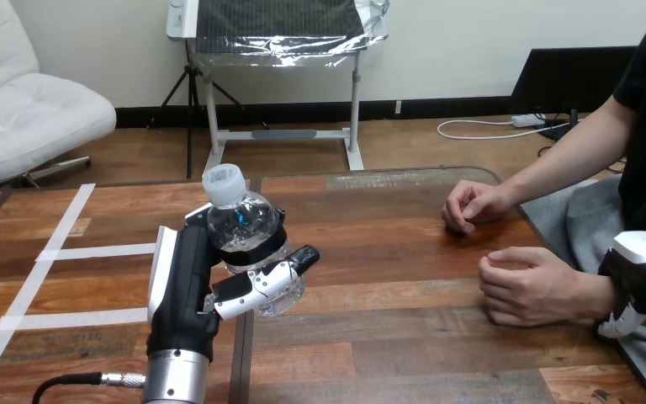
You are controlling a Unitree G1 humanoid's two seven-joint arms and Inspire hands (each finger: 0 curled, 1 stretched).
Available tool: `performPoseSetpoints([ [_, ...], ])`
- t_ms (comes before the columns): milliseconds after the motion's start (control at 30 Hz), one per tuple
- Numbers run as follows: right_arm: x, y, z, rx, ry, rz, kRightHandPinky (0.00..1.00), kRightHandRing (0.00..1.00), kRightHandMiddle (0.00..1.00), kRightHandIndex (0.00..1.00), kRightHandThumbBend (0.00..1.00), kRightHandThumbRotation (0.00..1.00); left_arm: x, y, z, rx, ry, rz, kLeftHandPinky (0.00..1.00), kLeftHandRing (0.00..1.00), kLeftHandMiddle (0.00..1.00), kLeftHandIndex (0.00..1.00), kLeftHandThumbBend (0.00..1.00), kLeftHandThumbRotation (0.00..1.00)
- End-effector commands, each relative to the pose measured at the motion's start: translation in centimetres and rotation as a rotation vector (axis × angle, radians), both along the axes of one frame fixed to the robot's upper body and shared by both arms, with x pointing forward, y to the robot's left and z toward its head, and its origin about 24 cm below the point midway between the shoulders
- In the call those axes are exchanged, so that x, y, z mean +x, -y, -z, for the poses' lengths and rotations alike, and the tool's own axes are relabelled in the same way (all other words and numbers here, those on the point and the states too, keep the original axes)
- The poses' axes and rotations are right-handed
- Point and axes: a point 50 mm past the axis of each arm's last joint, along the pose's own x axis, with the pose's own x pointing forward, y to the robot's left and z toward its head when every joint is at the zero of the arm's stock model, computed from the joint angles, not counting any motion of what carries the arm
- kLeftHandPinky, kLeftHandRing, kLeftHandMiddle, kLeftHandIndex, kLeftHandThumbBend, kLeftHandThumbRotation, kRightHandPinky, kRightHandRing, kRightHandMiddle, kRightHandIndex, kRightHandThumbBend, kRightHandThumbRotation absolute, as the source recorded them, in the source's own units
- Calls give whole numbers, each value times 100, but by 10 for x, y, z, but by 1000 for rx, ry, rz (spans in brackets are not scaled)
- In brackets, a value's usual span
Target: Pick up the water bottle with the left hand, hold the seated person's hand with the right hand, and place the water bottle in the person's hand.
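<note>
Well, left hand [187, 278] grips a clear, white-capped water bottle [244, 220]

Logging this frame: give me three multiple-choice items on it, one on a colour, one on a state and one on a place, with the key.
1. The cap of the water bottle is:
A. blue
B. white
C. red

2. The left hand is:
A. open, flat on the wood
B. shut, holding nothing
C. shut round the water bottle

3. The right hand is:
A. on top of the cap
B. lying on the white tape lines
C. by the wrist of the person's nearer hand, at the view's right edge

Key:
1 B, the cap shows plain white above the clear bottle.
2 C, its fingers and thumb curl round the bottle's body.
3 C, it sits at that wrist, far from the bottle.
</note>
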Motion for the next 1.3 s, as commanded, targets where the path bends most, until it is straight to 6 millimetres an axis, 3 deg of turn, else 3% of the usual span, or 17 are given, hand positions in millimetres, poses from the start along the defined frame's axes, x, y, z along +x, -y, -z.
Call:
performPoseSetpoints([
  [0, 0, -23, 19, 95, -35, -31, 19, 31, 41, 39, 67, 0, 15, 3, -28, -2, 130, 8, 44, 43, 44, 48, 66, 0],
  [467, 3, -22, 12, 82, 4, -5, 18, 30, 41, 44, 64, 0, 17, 5, -29, 13, 127, 9, 44, 43, 44, 48, 66, 0],
  [833, 2, -22, 3, 89, 78, -56, 23, 35, 45, 40, 68, 0, 20, 8, -30, 12, 130, 16, 43, 43, 44, 48, 66, 0],
  [1267, 3, -23, -12, 115, 138, -88, 17, 27, 37, 36, 66, 0, 23, 15, -34, -4, 140, 43, 43, 43, 44, 49, 66, 0],
])
